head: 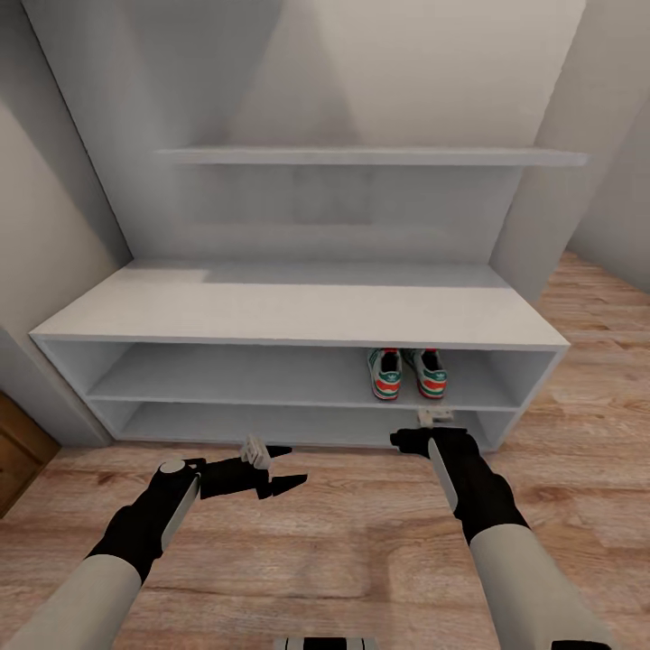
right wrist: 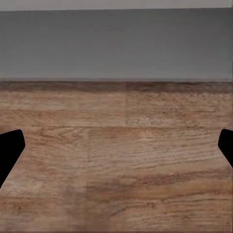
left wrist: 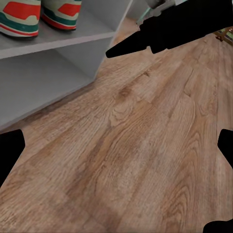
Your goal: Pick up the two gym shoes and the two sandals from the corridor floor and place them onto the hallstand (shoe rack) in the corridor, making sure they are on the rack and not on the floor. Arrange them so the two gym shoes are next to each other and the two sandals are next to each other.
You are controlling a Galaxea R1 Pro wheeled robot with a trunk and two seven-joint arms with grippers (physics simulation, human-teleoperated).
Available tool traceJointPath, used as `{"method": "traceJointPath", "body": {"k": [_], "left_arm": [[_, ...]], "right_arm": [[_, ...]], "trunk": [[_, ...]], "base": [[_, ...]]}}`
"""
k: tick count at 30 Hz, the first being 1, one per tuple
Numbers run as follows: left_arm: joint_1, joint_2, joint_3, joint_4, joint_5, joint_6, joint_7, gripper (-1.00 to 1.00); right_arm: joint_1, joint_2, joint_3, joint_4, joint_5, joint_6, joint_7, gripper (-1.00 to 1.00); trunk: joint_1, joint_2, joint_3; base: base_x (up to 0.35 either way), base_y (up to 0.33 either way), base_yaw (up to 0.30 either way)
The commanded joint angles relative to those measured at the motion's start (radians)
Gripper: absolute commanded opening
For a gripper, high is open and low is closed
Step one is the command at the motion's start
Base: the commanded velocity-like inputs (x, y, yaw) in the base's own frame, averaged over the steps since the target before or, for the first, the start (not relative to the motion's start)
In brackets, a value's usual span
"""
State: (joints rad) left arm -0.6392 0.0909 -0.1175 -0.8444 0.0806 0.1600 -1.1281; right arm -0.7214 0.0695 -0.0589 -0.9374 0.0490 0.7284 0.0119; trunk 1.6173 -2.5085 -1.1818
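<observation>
The two gym shoes (head: 407,373), cream-white with green stripes and red-orange heels, stand side by side on the hallstand's (head: 298,311) middle shelf, near its right end. Their heels (left wrist: 19,17) also appear in the left wrist view. My left gripper (head: 287,467) hovers open over the corridor floor (head: 361,542), in front of the rack's bottom shelf, and holds nothing. My right gripper (head: 429,442) is open and empty, just below the shoes at the rack's base. In the right wrist view its fingertips (right wrist: 9,150) are spread wide over bare planks. The sandals are out of view.
A white wall shelf (head: 361,155) hangs above the rack. Walls close in on both sides, and a brown wooden panel (head: 18,456) stands at the far left. Plank floor stretches in front of the rack and past its right end.
</observation>
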Motion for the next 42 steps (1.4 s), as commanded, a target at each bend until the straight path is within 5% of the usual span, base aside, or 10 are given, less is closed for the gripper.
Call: {"method": "traceJointPath", "body": {"k": [1,7,29,37,42], "left_arm": [[-0.001,0.001,-0.004,0.0,0.008,0.01,0.0,1.0],[0.0,0.001,-0.002,0.001,0.008,0.012,0.006,1.0],[0.001,0.004,-0.001,0.005,0.008,0.013,0.007,1.0],[0.001,0.004,-0.001,0.005,0.008,0.013,0.007,1.0],[0.001,0.004,-0.001,0.005,0.008,0.013,0.007,1.0]], "right_arm": [[0.0,0.001,-0.003,-0.005,0.004,0.005,0.001,1.0],[0.005,0.004,-0.004,-0.117,-0.003,0.002,0.001,1.0],[0.007,0.006,-0.007,-0.118,-0.005,0.003,0.0,1.0],[0.007,0.005,-0.017,-0.113,-0.006,0.002,0.0,1.0],[0.007,0.005,-0.083,-0.112,-0.006,0.002,0.0,1.0]], "trunk": [[0.0,0.0,-0.001],[0.0,0.0,0.001],[0.0,0.0,0.02],[-0.004,0.002,0.058],[-0.006,0.003,0.082]], "base": [[0.0,0.0,0.0],[0.0,0.0,-0.159],[0.0,0.0,-0.287],[0.0,0.0,-0.284],[0.0,0.0,-0.274]]}}
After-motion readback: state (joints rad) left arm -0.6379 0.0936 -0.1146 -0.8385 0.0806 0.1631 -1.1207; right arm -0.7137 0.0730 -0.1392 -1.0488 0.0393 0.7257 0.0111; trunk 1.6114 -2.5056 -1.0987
